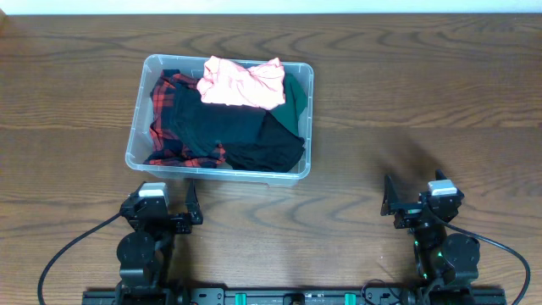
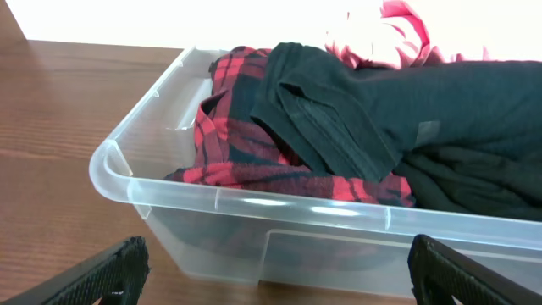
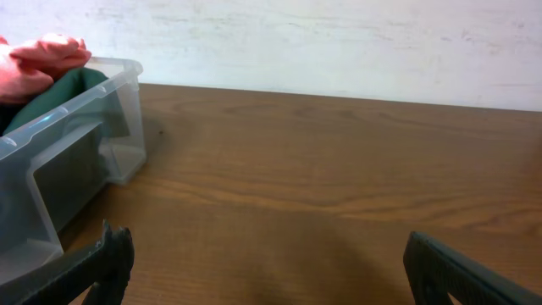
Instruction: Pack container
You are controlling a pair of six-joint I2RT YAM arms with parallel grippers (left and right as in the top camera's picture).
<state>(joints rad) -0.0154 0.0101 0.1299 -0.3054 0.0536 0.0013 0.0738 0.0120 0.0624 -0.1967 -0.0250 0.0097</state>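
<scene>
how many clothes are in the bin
4 visible in the container: pink garment on top, far side, red plaid garment left, black garment middle, dark green garment right. The black may be two pieces; others may be hidden underneath.

Container (image 2: 254, 206) cropped right and bottom in left wrist view, cropped left in right wrist view. Green garment (image 1: 295, 98) mostly buried under pink top (image 1: 241, 80) and black clothes (image 1: 224, 123). Container base hidden.

Right gripper (image 3: 267, 254) well above the wooden table (image 3: 339, 169), jaws spread wide (only the dark tips showed, at both bottom corners). Container (image 3: 76, 127) stood at far left, a pink garment (image 3: 38, 59) heaped above the rim, a dark green garment (image 3: 59, 97) beneath it. White wall (image 3: 339, 42) behind.
</scene>
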